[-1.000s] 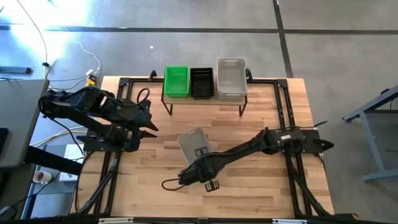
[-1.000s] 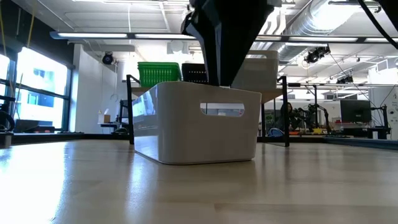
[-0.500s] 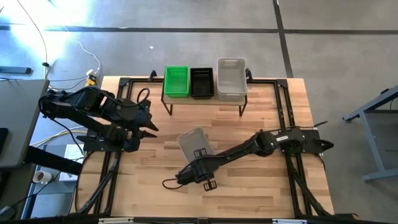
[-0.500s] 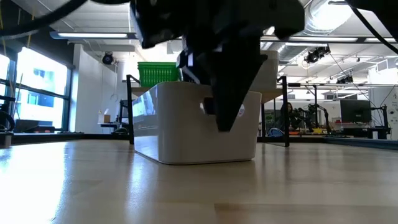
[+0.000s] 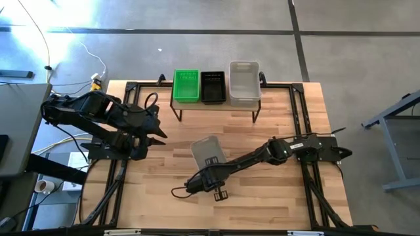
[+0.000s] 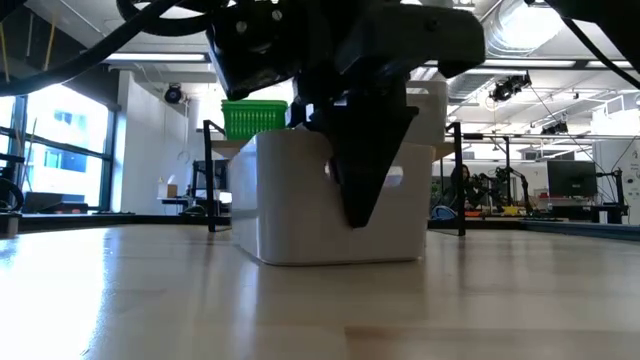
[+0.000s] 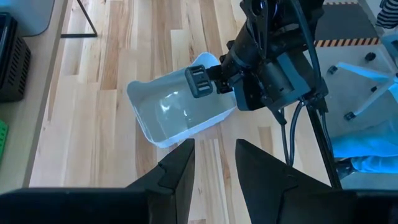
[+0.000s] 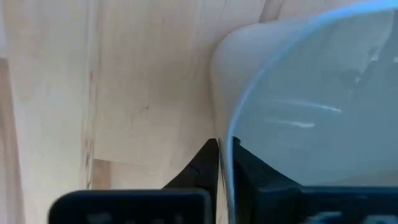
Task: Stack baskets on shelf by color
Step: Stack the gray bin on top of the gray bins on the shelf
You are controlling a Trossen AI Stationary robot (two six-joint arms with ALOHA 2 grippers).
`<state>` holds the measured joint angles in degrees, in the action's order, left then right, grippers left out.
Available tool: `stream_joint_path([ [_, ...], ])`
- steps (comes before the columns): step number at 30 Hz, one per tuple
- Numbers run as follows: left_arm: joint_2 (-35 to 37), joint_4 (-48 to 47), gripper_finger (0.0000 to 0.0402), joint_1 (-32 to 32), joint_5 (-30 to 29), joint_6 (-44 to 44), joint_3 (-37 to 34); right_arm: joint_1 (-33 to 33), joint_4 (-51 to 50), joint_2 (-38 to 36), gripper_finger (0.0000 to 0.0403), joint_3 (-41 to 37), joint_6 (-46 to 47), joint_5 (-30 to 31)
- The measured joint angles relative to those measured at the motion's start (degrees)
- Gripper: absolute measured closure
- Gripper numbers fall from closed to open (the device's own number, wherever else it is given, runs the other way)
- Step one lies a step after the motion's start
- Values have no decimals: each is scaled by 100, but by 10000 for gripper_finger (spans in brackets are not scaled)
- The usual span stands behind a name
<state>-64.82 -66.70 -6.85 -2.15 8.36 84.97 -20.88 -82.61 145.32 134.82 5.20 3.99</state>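
Right gripper (image 5: 211, 177) is pinching the near short wall of the pale grey basket (image 5: 207, 153), one finger inside the rim and one outside (clear in the right wrist view). The basket is sitting upright mid-table, well near of the shelf (image 5: 215, 103), which is carrying a green basket (image 5: 186, 86), a black basket (image 5: 212, 86) and a grey stack (image 5: 244, 83). It is looking light, thin-walled, stiff and smooth, so slippery; gripping the rim wall seems right. Left gripper (image 5: 159, 128) is waiting at left, fingers apart and empty.

Grey concrete floor (image 5: 197, 39), bright windows (image 6: 60, 140) at left, ceiling ducts (image 6: 520, 25)
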Motion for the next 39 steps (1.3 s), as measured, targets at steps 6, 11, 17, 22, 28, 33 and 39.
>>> stream_joint_path([
  [6,0,0,296,0,0,0,0,-118,-147,-125,400,0,232,-102],
  [11,0,-2,296,0,0,-28,0,-250,-141,-353,402,0,558,-111],
  [17,0,-2,296,1,0,-103,0,-401,-158,-726,402,2,1107,-12],
  [22,0,-2,296,2,0,-103,0,-481,-163,-1081,402,2,1554,207],
  [28,0,-2,296,2,-3,-103,0,-496,-251,-1524,403,5,1901,463],
  [33,0,-2,296,2,-22,-103,0,-437,-362,-1882,403,7,1940,733],
  [39,0,-1,296,2,-24,-103,0,-282,-595,-2331,403,7,1910,1021],
])
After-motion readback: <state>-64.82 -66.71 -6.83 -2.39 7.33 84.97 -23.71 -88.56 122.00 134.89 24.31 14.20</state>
